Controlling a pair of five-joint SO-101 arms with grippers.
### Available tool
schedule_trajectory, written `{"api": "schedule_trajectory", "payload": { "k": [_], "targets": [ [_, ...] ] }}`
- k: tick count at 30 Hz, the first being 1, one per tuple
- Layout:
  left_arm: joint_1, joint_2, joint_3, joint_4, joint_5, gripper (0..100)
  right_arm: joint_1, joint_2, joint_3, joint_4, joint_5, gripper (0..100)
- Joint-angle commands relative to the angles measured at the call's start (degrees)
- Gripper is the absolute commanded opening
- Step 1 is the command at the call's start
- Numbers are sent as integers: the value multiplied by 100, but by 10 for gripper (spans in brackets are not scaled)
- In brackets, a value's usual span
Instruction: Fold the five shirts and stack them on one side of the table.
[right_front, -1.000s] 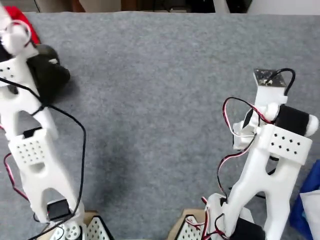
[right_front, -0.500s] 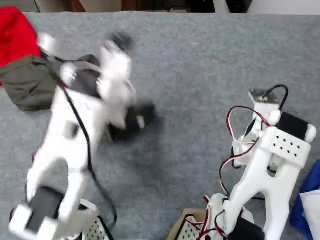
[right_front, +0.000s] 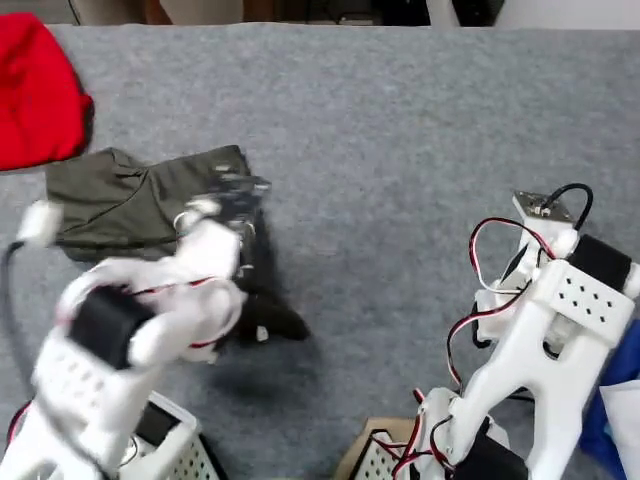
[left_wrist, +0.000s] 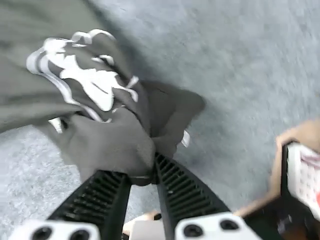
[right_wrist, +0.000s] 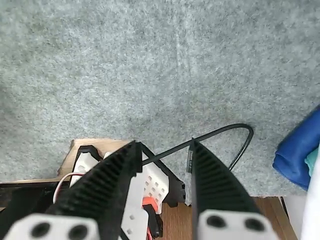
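My left gripper is shut on a bunched olive shirt with a white print, well above the grey table. In the high view the held part hangs under the bent left arm, left of the table's middle. The rest of it lies loosely folded further back on the left, and a red shirt sits at the far left corner. My right gripper is open over the near right edge with nothing between its fingers. A blue shirt lies beside it at the right edge.
The grey felt table stretches across the middle and back. A black cable loops under the right gripper, over the arm's base and the wooden edge. The left arm's base stands at the near edge.
The left arm has swung from the far left toward the near middle, dragging the olive shirt along. The red shirt is now uncovered. The right arm has barely shifted.
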Motion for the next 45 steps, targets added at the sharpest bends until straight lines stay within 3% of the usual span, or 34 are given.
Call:
{"api": "schedule_trajectory", "payload": {
  "k": [1, 7, 10, 13, 16, 22, 29, 35, 45],
  "targets": [
    [-897, -963, 62, 53, -246, 19, 110, -215, 4, 88, 9, 168],
    [-2804, -2765, 413, 53, -1213, 22, 110, -215, 4, 88, 9, 168],
    [-4018, -3477, 765, 35, -1741, 106, -13, -207, -48, 79, 53, 168],
    [-5099, -4022, 1099, -18, -1635, 229, -514, -189, -259, 70, 53, 168],
    [-5793, -4374, 1433, -352, -1345, 253, -1288, -171, -558, -123, 53, 168],
    [-6303, -3969, 2031, -1029, -932, 254, -2870, -163, -936, -738, -26, 168],
    [-6725, -1807, 2259, -2462, -53, 253, -4092, -163, -901, -1714, -440, 168],
    [-6602, 391, 1811, -3684, 18, 254, -4664, -163, -901, -2224, -440, 168],
    [-6312, 4189, -141, -4035, 26, 254, -4778, -154, -884, -2286, -431, 168]
  ]
}}
